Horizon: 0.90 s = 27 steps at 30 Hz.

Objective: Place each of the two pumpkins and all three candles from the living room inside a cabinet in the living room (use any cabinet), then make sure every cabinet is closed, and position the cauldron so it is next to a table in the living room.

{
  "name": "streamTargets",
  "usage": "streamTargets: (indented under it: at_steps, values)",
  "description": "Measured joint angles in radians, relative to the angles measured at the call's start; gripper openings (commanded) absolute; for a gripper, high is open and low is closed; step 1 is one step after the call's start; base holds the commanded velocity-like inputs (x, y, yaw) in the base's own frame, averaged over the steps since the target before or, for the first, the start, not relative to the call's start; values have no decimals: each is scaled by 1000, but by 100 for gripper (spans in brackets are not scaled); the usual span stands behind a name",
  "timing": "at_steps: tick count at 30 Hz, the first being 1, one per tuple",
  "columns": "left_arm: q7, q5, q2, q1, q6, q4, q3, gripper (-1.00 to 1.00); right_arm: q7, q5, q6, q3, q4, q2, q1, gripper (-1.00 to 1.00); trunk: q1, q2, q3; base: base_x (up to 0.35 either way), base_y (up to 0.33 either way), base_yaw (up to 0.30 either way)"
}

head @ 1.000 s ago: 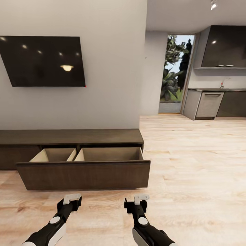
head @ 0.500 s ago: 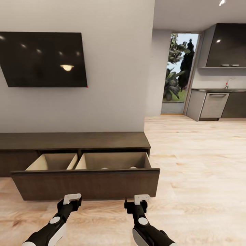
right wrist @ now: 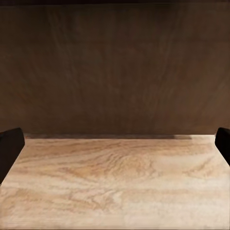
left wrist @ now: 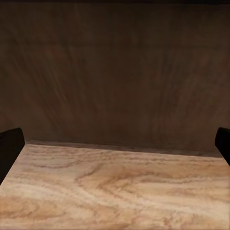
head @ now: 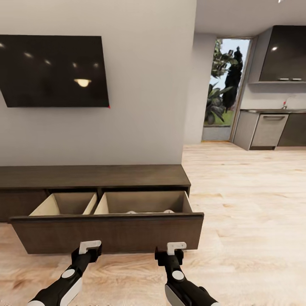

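Both grippers, left gripper and right gripper, fingers spread and empty, are facing the open cabinet drawer at 12 o'clock; pushing it shut seems next

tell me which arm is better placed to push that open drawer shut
Either, slightly the left. Both the left gripper and right gripper sit open and empty before the drawer front of the cabinet. The left is nearer the front's middle, so its push should skew less.
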Motion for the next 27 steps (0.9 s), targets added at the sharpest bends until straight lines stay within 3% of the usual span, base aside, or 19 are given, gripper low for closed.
streamTargets:
  at_steps: [27]
  values:
    - [0,0,0,0,0,4,0,100,0,0,-1,0,2,0,0,100,12,-6,-101,0,0,0]
